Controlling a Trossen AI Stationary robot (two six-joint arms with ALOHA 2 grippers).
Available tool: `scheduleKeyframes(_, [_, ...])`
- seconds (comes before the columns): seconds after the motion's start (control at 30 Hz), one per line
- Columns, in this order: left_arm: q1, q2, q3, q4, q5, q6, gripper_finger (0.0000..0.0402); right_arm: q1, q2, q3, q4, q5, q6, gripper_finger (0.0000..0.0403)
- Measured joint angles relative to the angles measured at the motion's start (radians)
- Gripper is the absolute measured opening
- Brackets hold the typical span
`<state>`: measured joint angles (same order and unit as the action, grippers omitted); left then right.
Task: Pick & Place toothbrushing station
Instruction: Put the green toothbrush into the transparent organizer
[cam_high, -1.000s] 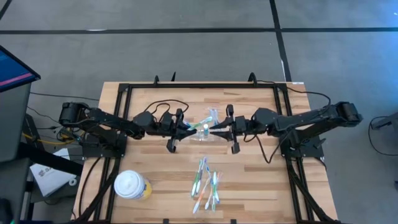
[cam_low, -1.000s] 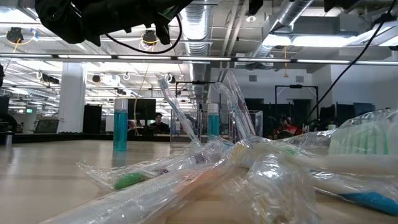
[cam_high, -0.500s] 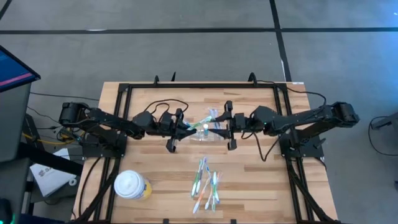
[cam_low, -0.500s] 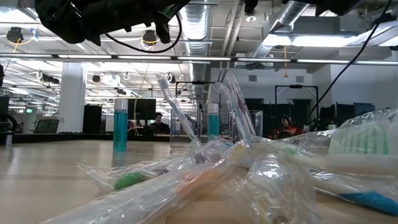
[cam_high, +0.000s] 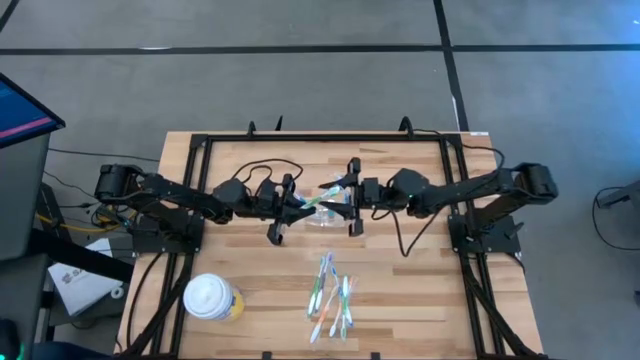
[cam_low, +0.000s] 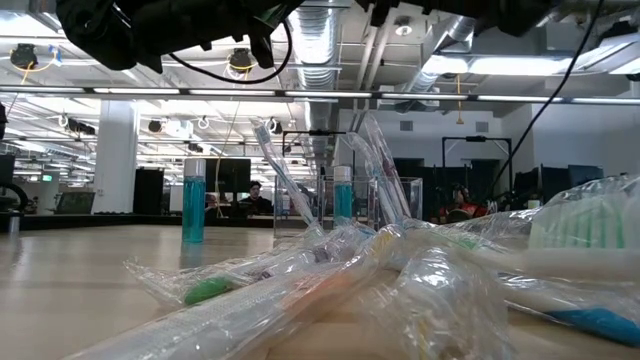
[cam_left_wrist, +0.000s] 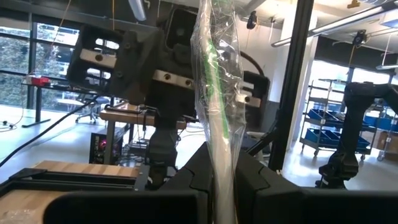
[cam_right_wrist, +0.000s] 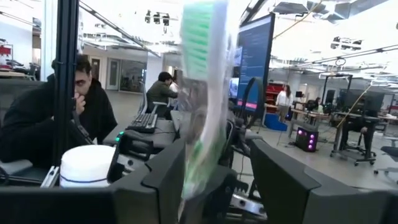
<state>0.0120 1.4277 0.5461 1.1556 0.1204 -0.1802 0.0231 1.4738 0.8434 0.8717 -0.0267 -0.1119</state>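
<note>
Our left gripper (cam_high: 296, 203) is clamped on a wrapped toothbrush (cam_left_wrist: 216, 93), which stands up between our fingers (cam_left_wrist: 186, 180). Just past those fingertips sits the clear holder (cam_high: 328, 215), on the table (cam_high: 400, 290) between both grippers. Our right gripper (cam_high: 352, 196) has its fingers (cam_right_wrist: 287, 180) spread wide around the wrapped brush's other end.

this is an open-plan robotics lab: exposed ceiling ducts (cam_low: 330, 25) overhead, people seated at desks (cam_right_wrist: 43, 118) with monitors (cam_right_wrist: 252, 59), blue parts bins (cam_left_wrist: 323, 124) on metal shelving, polished concrete floor (cam_high: 300, 80).
</note>
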Motion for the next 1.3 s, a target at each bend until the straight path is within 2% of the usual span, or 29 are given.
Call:
scheduleKeyframes(0.23, [0.000, 0.000, 0.000, -0.007, 0.000, 0.000, 0.0013, 0.000, 0.003, 0.024, -0.001, -0.003, 0.000, 0.0135])
scheduleKeyframes(0.33, [0.000, 0.000, 0.000, -0.008, 0.000, 0.000, 0.0015, 0.001, 0.004, 0.024, -0.004, -0.004, -0.001, 0.0094])
scheduleKeyframes(0.43, [0.000, 0.000, 0.000, -0.011, 0.000, 0.001, 0.0017, 0.002, 0.004, 0.024, -0.006, -0.034, -0.003, 0.0034])
scheduleKeyframes(0.5, [0.000, 0.000, 0.000, -0.011, 0.004, 0.006, 0.0017, 0.002, 0.004, 0.024, -0.005, -0.044, -0.017, 0.0014])
scheduleKeyframes(0.8, [0.001, 0.000, 0.000, -0.016, -0.002, 0.000, 0.0042, 0.002, 0.004, 0.024, -0.022, -0.040, -0.021, 0.0009])
scheduleKeyframes(1.03, [0.001, 0.000, 0.000, -0.028, -0.001, 0.000, 0.0090, 0.002, 0.004, 0.023, -0.052, -0.036, -0.012, 0.0006])
scheduleKeyframes(1.3, [0.008, -0.047, -0.007, -0.194, 0.000, -0.001, 0.0124, 0.002, -0.054, 0.018, -0.201, -0.025, 0.011, 0.0005])
